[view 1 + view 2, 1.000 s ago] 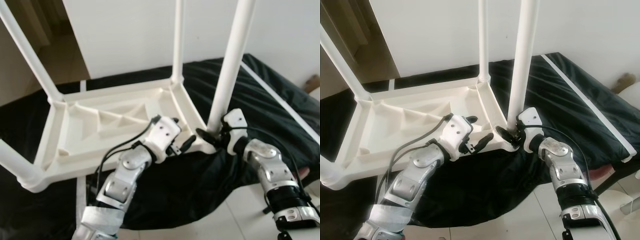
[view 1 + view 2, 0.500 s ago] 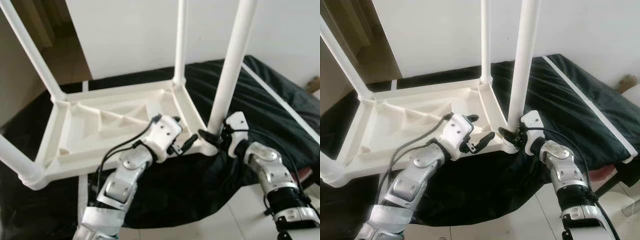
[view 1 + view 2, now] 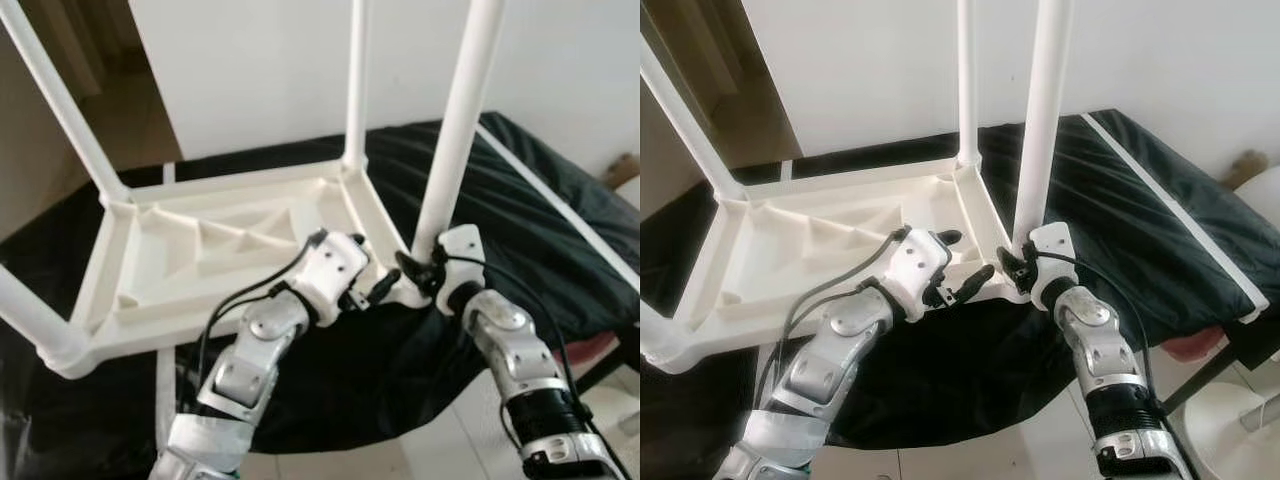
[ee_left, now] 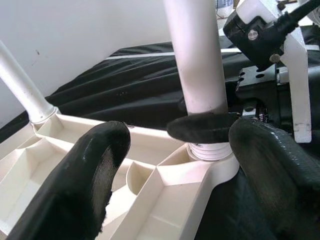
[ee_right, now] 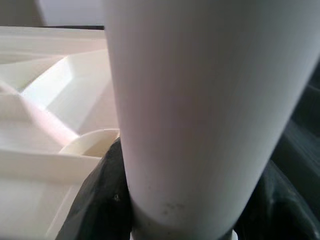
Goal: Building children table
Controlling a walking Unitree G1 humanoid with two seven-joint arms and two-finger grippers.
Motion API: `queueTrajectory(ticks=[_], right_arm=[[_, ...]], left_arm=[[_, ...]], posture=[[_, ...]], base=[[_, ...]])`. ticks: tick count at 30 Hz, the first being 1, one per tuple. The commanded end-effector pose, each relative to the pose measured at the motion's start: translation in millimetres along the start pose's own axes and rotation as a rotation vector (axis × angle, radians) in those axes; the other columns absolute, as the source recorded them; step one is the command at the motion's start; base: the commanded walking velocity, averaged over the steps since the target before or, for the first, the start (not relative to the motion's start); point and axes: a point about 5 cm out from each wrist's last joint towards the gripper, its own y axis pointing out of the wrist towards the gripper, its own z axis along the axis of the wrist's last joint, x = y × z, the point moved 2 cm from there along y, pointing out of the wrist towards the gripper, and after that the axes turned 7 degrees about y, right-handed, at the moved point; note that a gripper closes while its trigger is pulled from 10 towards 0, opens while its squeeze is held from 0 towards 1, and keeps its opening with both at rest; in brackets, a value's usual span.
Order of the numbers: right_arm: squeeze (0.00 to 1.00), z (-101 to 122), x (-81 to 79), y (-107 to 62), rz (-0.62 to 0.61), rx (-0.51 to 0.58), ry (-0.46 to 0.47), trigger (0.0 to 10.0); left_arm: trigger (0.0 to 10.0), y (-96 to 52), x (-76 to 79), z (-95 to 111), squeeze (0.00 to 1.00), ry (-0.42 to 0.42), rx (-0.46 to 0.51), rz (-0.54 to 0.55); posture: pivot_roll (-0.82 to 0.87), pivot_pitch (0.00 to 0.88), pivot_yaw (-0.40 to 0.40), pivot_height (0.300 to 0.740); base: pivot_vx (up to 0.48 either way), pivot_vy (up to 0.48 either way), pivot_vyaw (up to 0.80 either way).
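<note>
A white plastic children's table [image 3: 170, 262] lies upside down on a black cloth, its legs pointing up. My right gripper [image 3: 415, 270] is shut on the near right leg [image 3: 455, 130] just above its socket at the table's corner. In the right wrist view that leg [image 5: 200, 115] sits between the black fingers [image 5: 100, 200]. My left gripper [image 3: 375, 287] is open, hovering at the table's near rim just left of the same corner. The left wrist view has its fingers [image 4: 95, 170] spread either side of the leg [image 4: 195, 55], not touching it.
The black cloth [image 3: 520, 190] covers a table, with a white stripe along its right side. Three other legs stand up at the far right [image 3: 355, 80], far left [image 3: 60, 100] and near left [image 3: 25, 310] corners. A white wall lies behind, a tiled floor [image 3: 440, 440] below.
My right forearm has swung a little to the left, closer to the leg, and the gripper has shut on it. The left gripper stays open at the rim.
</note>
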Motion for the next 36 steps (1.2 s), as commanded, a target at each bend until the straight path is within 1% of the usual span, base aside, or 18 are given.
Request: queueTrajectory(ticks=[1, 2, 4, 7, 8, 10, 11, 15, 18, 22, 31, 32, 36], right_arm=[[0.00, -24, 7.3, -9.2, -0.155, -0.096, 0.031, 10.0], [0.00, -24, 7.3, -9.2, -0.155, -0.096, 0.031, 10.0], [0.00, -29, 2.4, -12.3, -0.233, -0.105, 0.057, 10.0], [0.00, -32, -1.1, -14.9, -0.333, -0.110, 0.070, 10.0], [0.00, -31, -0.4, -17.5, -0.436, -0.098, 0.088, 10.0], [0.00, -28, -1.3, -22.9, -0.598, -0.062, 0.145, 10.0], [0.00, -26, -4.7, -24.2, -0.632, -0.053, 0.176, 10.0], [0.00, -20, -6.6, -22.5, -0.608, -0.029, 0.198, 10.0], [0.00, -18, -4.4, -23.7, -0.615, -0.027, 0.181, 10.0], [0.00, -20, -17.1, -23.3, -0.577, -0.046, 0.170, 10.0], [0.00, -11, -17.1, -20.8, -0.585, -0.003, 0.131, 10.0], [1.00, -7, -17.3, -21.1, -0.579, 0.018, 0.126, 10.0], [1.00, 2, -16.8, -23.0, -0.555, 0.067, 0.120, 10.0]], left_arm=[[10.0, -0.2, 2.2, -4, 0.00, -0.015, -0.015, -0.007], [10.0, -0.2, 2.2, -4, 0.00, -0.015, -0.015, -0.007], [10.0, 0.3, 3.0, -3, 0.00, -0.017, -0.011, -0.014], [10.0, 0.7, 3.4, -3, 0.00, -0.018, -0.006, -0.021], [10.0, 1.1, 3.6, -2, 0.00, -0.018, -0.005, -0.023], [10.0, 2.0, 4.1, -2, 0.00, -0.014, -0.003, -0.026], [10.0, 2.1, 4.2, -1, 0.00, -0.014, -0.002, -0.027], [10.0, 1.9, 4.2, -1, 0.00, -0.019, 0.000, -0.021], [10.0, 2.3, 4.7, -1, 0.00, -0.022, 0.000, -0.022], [10.0, 2.5, 6.6, 0, 0.00, -0.018, 0.004, -0.033], [10.0, 2.5, 6.1, 0, 0.00, -0.014, 0.006, -0.029], [10.0, 2.4, 6.2, 0, 0.00, -0.014, 0.007, -0.028], [10.0, 2.4, 6.7, 1, 0.00, -0.014, 0.009, -0.028]], posture=[[-0.02, 0.000, 0.040, 0.740], [-0.02, 0.000, 0.040, 0.740], [-0.02, 0.000, 0.043, 0.740], [-0.02, 0.000, 0.044, 0.740], [-0.02, 0.000, 0.043, 0.740], [-0.02, 0.000, 0.043, 0.740], [-0.01, 0.000, 0.034, 0.740], [-0.01, 0.000, 0.037, 0.740], [-0.01, 0.000, 0.037, 0.740], [-0.01, 0.000, 0.033, 0.740], [0.00, 0.000, 0.027, 0.740], [0.00, 0.000, 0.025, 0.740], [0.00, 0.000, 0.025, 0.740]], base=[[0.000, 0.000, 0.00], [0.000, 0.000, 0.00], [0.000, 0.000, 0.00], [0.000, 0.000, 0.00], [0.000, 0.000, 0.00], [0.000, 0.000, 0.00], [0.000, 0.000, 0.00], [0.000, 0.000, 0.00], [0.000, 0.000, 0.00], [0.000, 0.000, 0.00], [0.000, 0.000, 0.00], [0.000, 0.000, 0.00], [0.000, 0.000, 0.00]])
